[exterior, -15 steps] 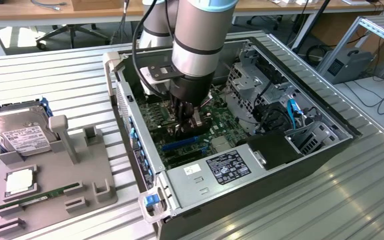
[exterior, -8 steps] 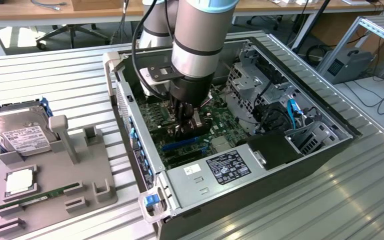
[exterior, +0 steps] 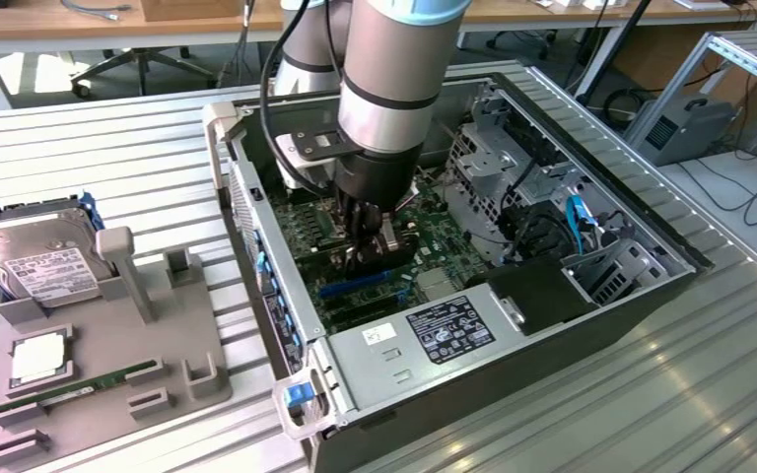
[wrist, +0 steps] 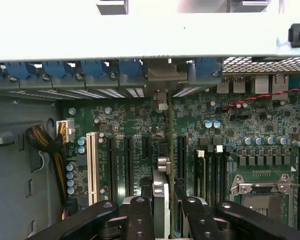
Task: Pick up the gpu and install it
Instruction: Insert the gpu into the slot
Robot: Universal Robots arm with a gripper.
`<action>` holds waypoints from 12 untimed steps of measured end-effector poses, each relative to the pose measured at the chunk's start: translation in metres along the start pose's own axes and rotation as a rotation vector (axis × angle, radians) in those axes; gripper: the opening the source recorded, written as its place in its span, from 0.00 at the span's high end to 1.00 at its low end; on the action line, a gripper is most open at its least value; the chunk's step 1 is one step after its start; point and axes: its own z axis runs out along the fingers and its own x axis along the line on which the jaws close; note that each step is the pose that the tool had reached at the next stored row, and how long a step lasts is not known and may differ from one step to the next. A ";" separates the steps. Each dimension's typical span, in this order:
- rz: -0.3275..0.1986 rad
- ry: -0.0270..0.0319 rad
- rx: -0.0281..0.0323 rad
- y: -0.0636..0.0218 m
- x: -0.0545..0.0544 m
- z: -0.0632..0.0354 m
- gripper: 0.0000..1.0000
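**Card held edge-on over the board slots**

The claw (wrist: 162, 210) is down inside the open case (exterior: 642, 261), pinching the gpu (wrist: 160, 192) between its fingers (wrist: 140, 220). In the wrist view the card stands on edge, seen as a thin silvery strip running toward the rear of the case, above the motherboard (wrist: 240, 135) and in line with the long black slots (wrist: 181, 155). Whether its lower edge already touches a slot is hard to judge, since the card itself hides that spot.

As for handling, the gpu looks stiff and flat, light enough for a plain pinch, but fragile: a bare circuit board with small parts that side pressure could harm. The grip across its two flat faces near the upper edge seems the sound one, as it keeps the contact edge free and the card upright. The faces are likely smooth, so a tilt under push is the risk.

On the bench (exterior: 115, 148), a grey holder (exterior: 155, 365) carries a hard drive (exterior: 36, 266) and a RAM stick (exterior: 76, 389).
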 end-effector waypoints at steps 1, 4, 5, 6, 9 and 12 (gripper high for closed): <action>0.000 0.0008 0.0000 0.0000 0.000 -0.0001 0.73; 0.000 0.0018 -0.0001 -0.0001 0.000 0.0000 0.73; 0.000 0.0018 -0.0001 -0.0003 0.000 0.0001 0.73; 0.000 0.0017 0.0000 -0.0010 0.000 0.0004 0.73; 0.004 0.0016 0.0000 -0.0024 0.000 0.0010 0.73; 0.012 0.0014 0.0000 -0.0041 0.000 0.0014 0.73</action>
